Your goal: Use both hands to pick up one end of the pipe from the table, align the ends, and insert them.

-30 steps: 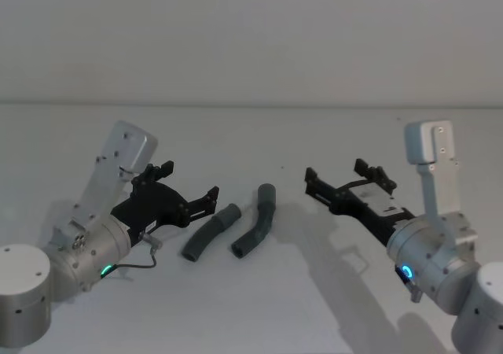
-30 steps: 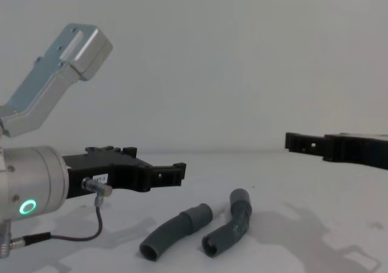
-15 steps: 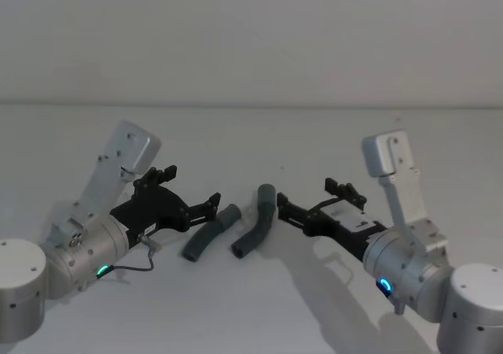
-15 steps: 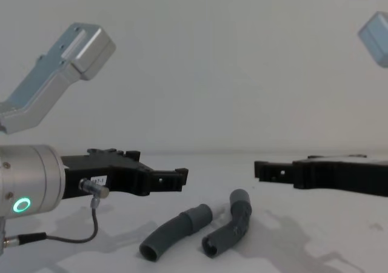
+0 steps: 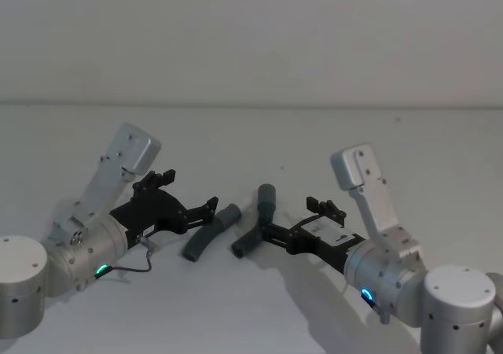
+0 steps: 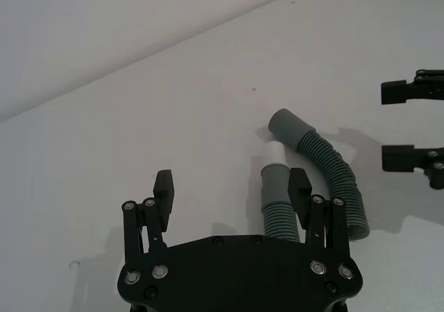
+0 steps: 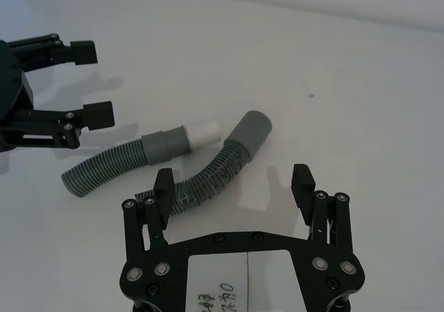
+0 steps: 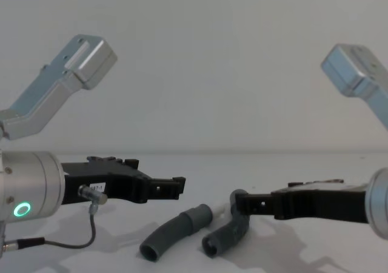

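Noting white-tipped hose piece [image 7: 132,161] and plain hose piece [image 7: 223,165] side by side mid table [image 5: 330,145], left gripper [image 6: 232,194] and right gripper [image 7: 234,182] both spread empty beside them: you may knock one askew if a finger touches first.

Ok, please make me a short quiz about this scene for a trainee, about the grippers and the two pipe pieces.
1. True or false: the left gripper and the right gripper are both open.
2. The white spigot sticks out of the pipe piece nearer to: A) the left gripper; B) the right gripper.
3. Fill in: that piece and the plain piece both lie on the ___.
Key: 1 true; 2 A; 3 the table.
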